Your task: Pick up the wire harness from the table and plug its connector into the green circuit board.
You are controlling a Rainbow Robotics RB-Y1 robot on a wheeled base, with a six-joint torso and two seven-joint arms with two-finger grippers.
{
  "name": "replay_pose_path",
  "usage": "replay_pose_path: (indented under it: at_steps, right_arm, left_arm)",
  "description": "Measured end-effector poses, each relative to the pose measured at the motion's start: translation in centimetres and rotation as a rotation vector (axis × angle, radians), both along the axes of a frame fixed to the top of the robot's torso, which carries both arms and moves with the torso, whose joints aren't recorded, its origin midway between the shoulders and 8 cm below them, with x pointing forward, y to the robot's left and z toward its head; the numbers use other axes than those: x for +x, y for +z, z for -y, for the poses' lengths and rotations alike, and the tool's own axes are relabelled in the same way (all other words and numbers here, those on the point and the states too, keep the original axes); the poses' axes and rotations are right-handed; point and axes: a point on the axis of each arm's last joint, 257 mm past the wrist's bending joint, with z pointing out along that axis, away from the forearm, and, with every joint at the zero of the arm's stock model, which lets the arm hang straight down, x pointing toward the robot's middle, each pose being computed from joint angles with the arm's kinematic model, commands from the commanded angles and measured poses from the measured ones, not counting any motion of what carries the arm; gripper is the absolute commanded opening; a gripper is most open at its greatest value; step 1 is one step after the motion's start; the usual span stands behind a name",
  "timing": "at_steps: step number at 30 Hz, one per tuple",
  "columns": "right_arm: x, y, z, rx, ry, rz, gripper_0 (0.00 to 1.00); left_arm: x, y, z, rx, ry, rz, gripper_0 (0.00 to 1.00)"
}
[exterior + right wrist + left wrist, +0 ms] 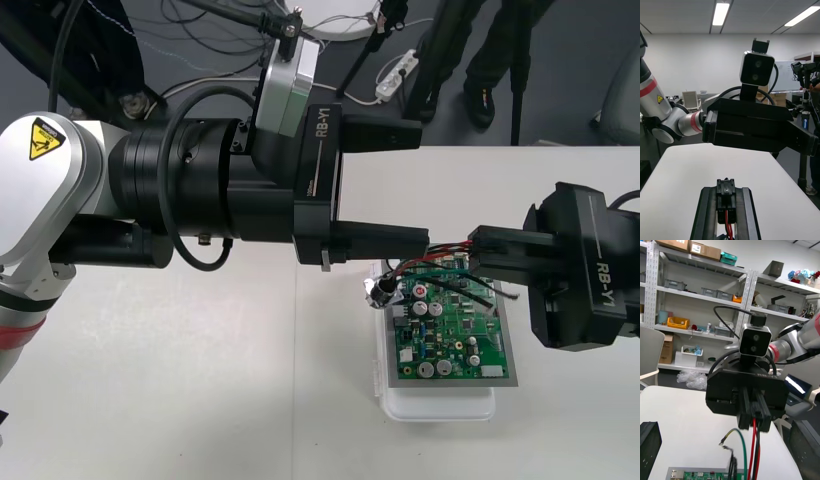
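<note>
The green circuit board (452, 332) lies on its white base (440, 405) right of the table's middle. My right gripper (480, 246) hovers over the board's far edge, shut on the harness's black plug (725, 192). Red and black wires (752, 444) hang from the plug down toward the board (703, 475). The round metal socket (383, 292) hangs over the board's far left corner. My left gripper (422, 186) stands open just left of the right one, facing it, its fingers (649, 442) far apart and empty.
The left arm's thick black and silver links (200, 185) span the table's left half above the surface. The table's far edge runs just behind both grippers, with cables and a power strip (396, 75) on the dark floor beyond.
</note>
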Motion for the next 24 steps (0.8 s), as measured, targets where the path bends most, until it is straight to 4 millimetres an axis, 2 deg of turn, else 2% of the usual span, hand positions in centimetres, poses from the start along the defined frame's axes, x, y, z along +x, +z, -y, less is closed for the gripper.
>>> replay_pose_path:
  at_steps: [5, 14, 21, 24]
  right_arm:
    - [0.4, 0.3, -0.6, -0.001, -0.028, 0.015, 0.00]
    - [0.8, 1.1, -1.2, 0.021, -0.063, 0.021, 0.00]
    - [0.9, 1.6, -1.6, 0.055, -0.069, 0.034, 0.00]
    - [0.9, 1.8, -1.7, 0.072, -0.071, 0.037, 0.00]
  left_arm:
    - [-0.4, 0.0, 0.5, 0.005, -0.016, 0.004, 1.00]
    - [-1.4, -1.8, 1.6, 0.040, -0.041, -0.007, 1.00]
    - [-2.0, -2.2, 2.2, 0.057, -0.058, 0.003, 1.00]
    - [-2.0, -2.1, 2.3, 0.058, -0.060, 0.008, 0.96]
